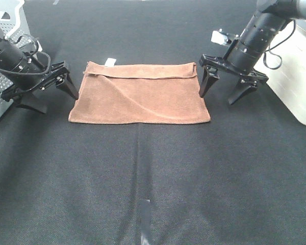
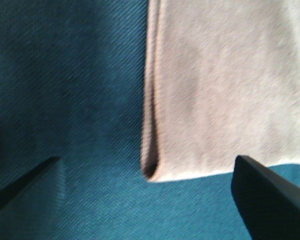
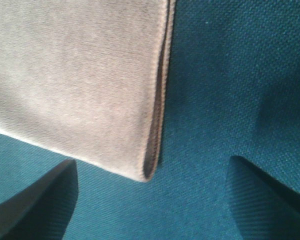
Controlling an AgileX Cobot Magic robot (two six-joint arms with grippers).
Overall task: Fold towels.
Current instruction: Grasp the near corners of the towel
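The reddish-brown towel lies folded in half on the dark table, with a small white tag at its far edge. My left gripper is open and empty, just off the towel's left edge. My right gripper is open and empty, just off the towel's right edge. The left wrist view shows the towel's folded near corner between the open fingers. The right wrist view shows the other folded corner between its open fingers.
A grey perforated box stands at the far left behind the left arm. A white container stands at the right behind the right arm. The dark cloth surface stretches in front of the towel.
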